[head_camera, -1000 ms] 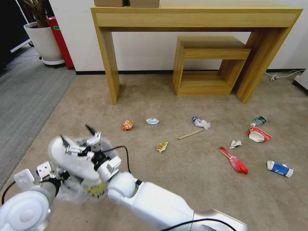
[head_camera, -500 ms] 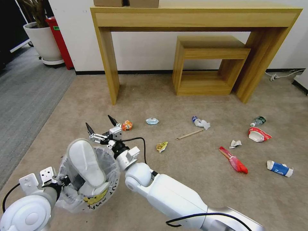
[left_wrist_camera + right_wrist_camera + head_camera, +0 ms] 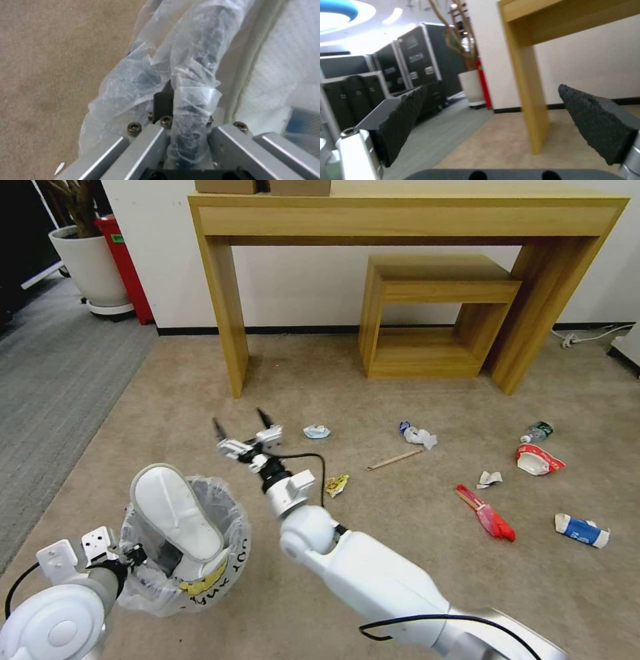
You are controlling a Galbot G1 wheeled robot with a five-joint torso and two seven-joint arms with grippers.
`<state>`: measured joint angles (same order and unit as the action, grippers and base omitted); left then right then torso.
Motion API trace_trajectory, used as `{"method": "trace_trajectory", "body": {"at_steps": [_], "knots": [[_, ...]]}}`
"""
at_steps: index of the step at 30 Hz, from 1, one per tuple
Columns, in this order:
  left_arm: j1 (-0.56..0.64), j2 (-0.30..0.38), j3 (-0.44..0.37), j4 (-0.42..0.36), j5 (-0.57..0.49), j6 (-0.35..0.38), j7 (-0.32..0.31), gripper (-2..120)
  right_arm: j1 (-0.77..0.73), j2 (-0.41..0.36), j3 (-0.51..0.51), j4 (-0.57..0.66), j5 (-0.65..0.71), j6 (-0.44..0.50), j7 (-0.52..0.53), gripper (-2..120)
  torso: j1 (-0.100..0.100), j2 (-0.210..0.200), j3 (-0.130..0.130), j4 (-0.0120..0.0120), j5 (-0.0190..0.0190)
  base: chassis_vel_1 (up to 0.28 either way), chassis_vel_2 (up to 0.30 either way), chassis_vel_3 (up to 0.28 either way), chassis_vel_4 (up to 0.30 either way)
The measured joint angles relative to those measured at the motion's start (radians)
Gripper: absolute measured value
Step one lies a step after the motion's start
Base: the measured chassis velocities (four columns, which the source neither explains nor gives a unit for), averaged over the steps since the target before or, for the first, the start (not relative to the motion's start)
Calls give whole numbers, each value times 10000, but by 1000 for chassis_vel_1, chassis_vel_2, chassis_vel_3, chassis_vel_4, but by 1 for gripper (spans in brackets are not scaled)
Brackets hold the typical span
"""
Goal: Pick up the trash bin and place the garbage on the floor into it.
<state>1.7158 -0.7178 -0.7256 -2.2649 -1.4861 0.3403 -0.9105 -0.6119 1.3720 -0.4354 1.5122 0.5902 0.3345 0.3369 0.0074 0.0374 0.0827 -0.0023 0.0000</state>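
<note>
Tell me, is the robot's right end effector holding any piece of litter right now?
No, the right end effector is open and empty, raised above the floor beyond the trash bin.

White wall (image 3: 300, 287), wooden console table (image 3: 407, 213), potted plant (image 3: 87, 253).

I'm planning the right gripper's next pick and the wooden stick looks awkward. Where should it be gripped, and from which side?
Probably at mid-length, from straight above. The wooden stick lies flat on the floor, thin and slanted, with bare carpet on both long sides. The open right gripper should turn so its jaws close across the stick's width, not along it.
</note>
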Motion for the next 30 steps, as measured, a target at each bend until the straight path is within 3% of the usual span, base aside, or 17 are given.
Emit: {"method": "trace_trajectory", "body": {"at_steps": [12,20,30], "knots": [[100,255,-400,-571,-418,-95,-221,0,-1165,-1846,1740,1516,430,-280,534,100,0,0,-1,2,2,0,0,0,0],[42,429,-793,-710,-878,-190,-428,0,-2689,-3455,3601,2182,784,-924,1389,100,0,0,-1,1,4,0,0,0,0],[-161,265,-927,-728,-1127,-268,-584,0,-4277,-4091,5428,2811,903,-963,1406,100,0,0,-1,1,1,0,0,0,0]]}}
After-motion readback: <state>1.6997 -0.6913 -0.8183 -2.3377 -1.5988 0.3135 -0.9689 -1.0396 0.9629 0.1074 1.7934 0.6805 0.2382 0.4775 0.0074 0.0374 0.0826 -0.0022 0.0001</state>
